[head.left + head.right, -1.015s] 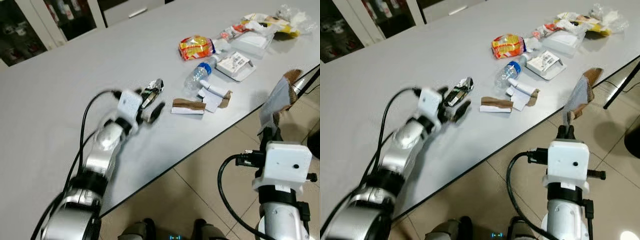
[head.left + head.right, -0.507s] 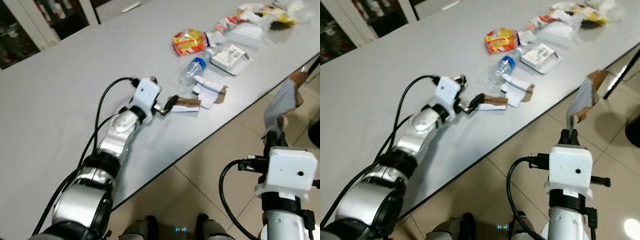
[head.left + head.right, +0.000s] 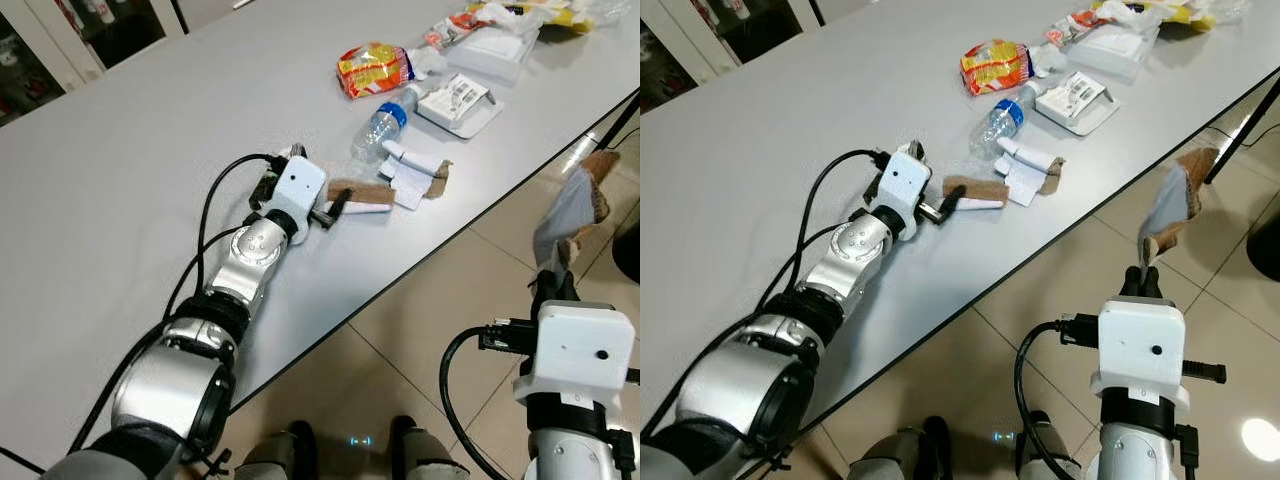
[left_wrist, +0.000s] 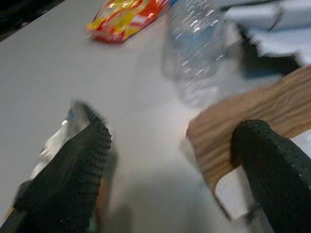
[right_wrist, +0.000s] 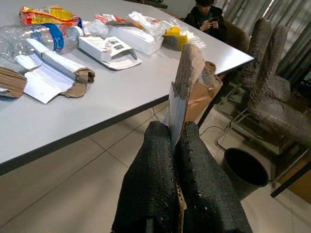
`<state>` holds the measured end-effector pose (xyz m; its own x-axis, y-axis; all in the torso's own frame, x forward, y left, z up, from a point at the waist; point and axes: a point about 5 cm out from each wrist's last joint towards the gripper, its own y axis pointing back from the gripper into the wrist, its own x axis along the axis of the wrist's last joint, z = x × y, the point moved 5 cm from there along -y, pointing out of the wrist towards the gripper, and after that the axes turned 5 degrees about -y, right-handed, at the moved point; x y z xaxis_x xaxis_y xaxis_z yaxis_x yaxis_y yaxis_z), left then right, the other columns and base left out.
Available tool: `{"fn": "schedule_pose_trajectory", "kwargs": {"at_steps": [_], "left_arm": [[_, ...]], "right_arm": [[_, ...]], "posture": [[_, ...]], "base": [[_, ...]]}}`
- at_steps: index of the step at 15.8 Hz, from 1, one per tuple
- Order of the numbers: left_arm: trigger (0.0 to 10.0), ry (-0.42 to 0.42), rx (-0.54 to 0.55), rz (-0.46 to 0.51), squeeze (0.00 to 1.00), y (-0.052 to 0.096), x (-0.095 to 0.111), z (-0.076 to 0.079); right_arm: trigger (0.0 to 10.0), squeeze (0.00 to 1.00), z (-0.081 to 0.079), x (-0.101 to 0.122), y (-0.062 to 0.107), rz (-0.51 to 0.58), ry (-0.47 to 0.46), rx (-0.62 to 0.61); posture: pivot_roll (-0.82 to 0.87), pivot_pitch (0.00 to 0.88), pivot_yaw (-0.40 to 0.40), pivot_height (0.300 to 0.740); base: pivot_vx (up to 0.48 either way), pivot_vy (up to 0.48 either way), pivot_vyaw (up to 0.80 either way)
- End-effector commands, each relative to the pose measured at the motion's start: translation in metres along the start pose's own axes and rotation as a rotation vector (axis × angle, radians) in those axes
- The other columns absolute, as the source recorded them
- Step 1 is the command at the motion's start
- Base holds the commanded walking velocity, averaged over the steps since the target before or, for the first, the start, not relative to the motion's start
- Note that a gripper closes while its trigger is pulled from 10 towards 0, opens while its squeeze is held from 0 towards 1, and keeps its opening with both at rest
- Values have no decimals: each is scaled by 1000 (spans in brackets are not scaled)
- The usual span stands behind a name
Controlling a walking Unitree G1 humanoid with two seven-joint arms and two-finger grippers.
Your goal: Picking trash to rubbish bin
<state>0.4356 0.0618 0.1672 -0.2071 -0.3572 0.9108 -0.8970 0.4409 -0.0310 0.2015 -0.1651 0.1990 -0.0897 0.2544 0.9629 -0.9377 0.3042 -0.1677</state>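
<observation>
- the head views are bright and evenly lit, and sharp across the grey table (image 3: 150, 130).
- a round spot of glare lies on the floor tiles (image 3: 1261, 439), on the side of the table's edge toward the robot.
- shadows on the table are soft and short, under the left gripper (image 3: 322, 210).
- the left wrist view is blurred; the plastic bottle (image 4: 199, 46) is soft, but the black fingers (image 4: 73, 179) are in focus.
- the right wrist view is clear, with daylight tone beyond the table.
</observation>
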Motion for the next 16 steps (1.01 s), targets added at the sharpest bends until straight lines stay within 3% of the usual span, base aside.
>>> {"fn": "schedule_pose_trajectory", "kwargs": {"at_steps": [1, 5, 7, 10, 16], "left_arm": [[10000, -24, 66, -33, 0, 2, -5, -16], [10000, -37, 169, -45, 0, 3, -4, -36], [10000, -55, 193, -75, 0, 3, -7, -39], [10000, -67, 165, -228, 0, 8, -34, -32], [10000, -100, 186, -373, 0, 20, -61, -39]], "right_arm": [[10000, 0, -2, 5, 4, -5, -40, -11], [10000, 0, -2, 6, 5, -4, -34, -4], [10000, 0, -3, 6, 5, -6, -32, -1], [10000, 0, -3, 7, 5, -7, -33, 1], [10000, 0, -4, 7, 4, -8, -34, 6]], "posture": [[-141, 272, 135, 740], [-146, 275, 131, 740], [-148, 276, 130, 740], [-152, 278, 130, 740], [-154, 279, 129, 740]], "base": [[0, 0, 0], [0, 0, 0], [0, 0, 0], [0, 0, 0], [0, 0, 0]]}}
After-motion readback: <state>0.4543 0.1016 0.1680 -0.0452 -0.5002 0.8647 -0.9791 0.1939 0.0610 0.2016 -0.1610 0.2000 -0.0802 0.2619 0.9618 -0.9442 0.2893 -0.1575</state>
